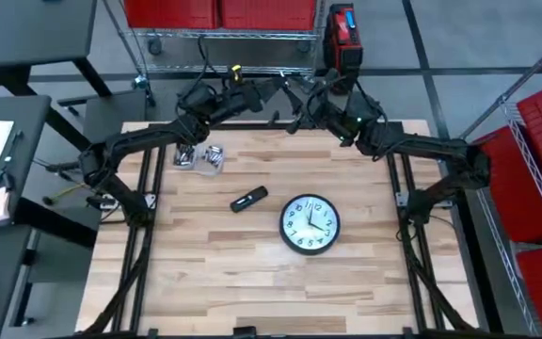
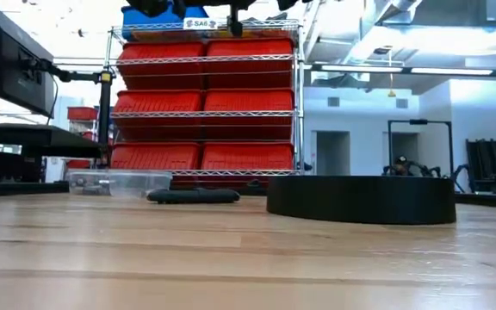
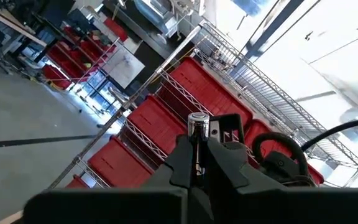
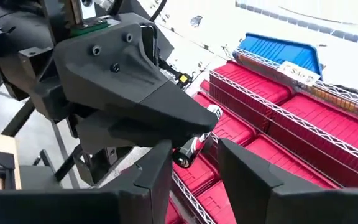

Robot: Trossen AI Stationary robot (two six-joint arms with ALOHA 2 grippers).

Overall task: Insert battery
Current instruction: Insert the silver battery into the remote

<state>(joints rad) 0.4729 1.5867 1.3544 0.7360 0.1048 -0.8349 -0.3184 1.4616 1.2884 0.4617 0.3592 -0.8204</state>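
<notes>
high view: two dark arms meet above the far edge of the wooden counter (image 1: 252, 282). the left gripper (image 1: 276, 87) and the right gripper (image 1: 294, 94) are close together there, raised off the surface; the battery is too small to make out from here. on the counter lie one round wall clock (image 1: 310, 224), face up with a black rim, one black remote-like device (image 1: 248, 199) lying on a slant just beside the clock, and one clear plastic container (image 1: 200, 157) near the left arm. behind the counter stands a wire shelf with red bins (image 1: 219, 13).

low view: one black clock (image 2: 360, 199) seen edge-on, one flat black device (image 2: 194, 195) and one clear container (image 2: 119, 182) sit on the counter. the rack behind holds six red bins (image 2: 205, 103) in two columns, with a blue bin (image 2: 162, 17) on top; a white label there reads something like "sa6". the grippers barely show at the top edge.

left wrist view: the left gripper (image 3: 197, 163) is clamped narrow on one cylindrical battery (image 3: 197, 127). its long axis runs along the fingers, and a silvery metal end cap points outward, away from the wrist, toward the red shelving.

right wrist view: the right gripper (image 4: 194, 165) stands wide, holding nothing, its two fingers either side of the tip of the left gripper (image 4: 197, 127). the battery (image 4: 191, 149) pokes out of that tip, slanted, one end pointing down between the right fingers, red showing on its wrapper. a blue bin (image 4: 278, 50) carries a white label too small to read surely.
</notes>
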